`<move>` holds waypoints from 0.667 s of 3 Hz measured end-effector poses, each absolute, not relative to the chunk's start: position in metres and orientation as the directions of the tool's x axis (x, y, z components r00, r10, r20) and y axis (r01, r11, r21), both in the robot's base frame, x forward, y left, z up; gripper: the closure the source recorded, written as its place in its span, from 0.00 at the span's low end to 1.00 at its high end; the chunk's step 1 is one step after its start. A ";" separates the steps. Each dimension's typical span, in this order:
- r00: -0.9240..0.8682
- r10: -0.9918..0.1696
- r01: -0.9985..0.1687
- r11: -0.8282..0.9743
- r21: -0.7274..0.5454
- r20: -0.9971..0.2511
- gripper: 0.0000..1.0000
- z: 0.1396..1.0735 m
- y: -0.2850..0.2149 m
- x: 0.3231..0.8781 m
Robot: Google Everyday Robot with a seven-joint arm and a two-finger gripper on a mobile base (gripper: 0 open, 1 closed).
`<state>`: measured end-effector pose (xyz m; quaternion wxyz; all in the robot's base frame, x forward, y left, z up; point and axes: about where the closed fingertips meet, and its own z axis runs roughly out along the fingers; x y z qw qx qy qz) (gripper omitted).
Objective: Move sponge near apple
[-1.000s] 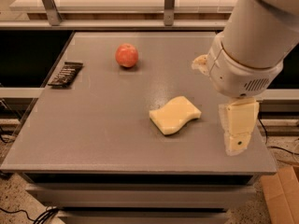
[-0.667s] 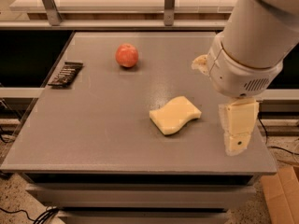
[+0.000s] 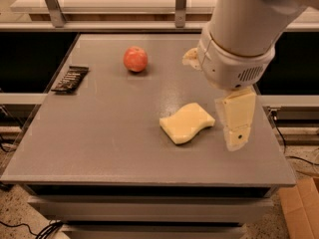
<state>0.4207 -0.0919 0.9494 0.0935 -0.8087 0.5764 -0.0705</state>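
Lying flat, sponge [image 3: 187, 123] just beside gripper [image 3: 235, 139], near table [image 3: 99, 148] edge.

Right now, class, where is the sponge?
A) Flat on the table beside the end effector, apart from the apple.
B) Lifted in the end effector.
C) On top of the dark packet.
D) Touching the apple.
A: the sponge lies flat on the table, the end effector hangs close beside it, and the apple sits well away toward the far side.
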 end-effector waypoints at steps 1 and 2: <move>0.396 -0.918 -0.895 -0.391 -0.216 0.020 0.00 0.942 -0.076 0.436; 0.422 -0.906 -0.888 -0.418 -0.190 0.024 0.00 0.922 -0.068 0.453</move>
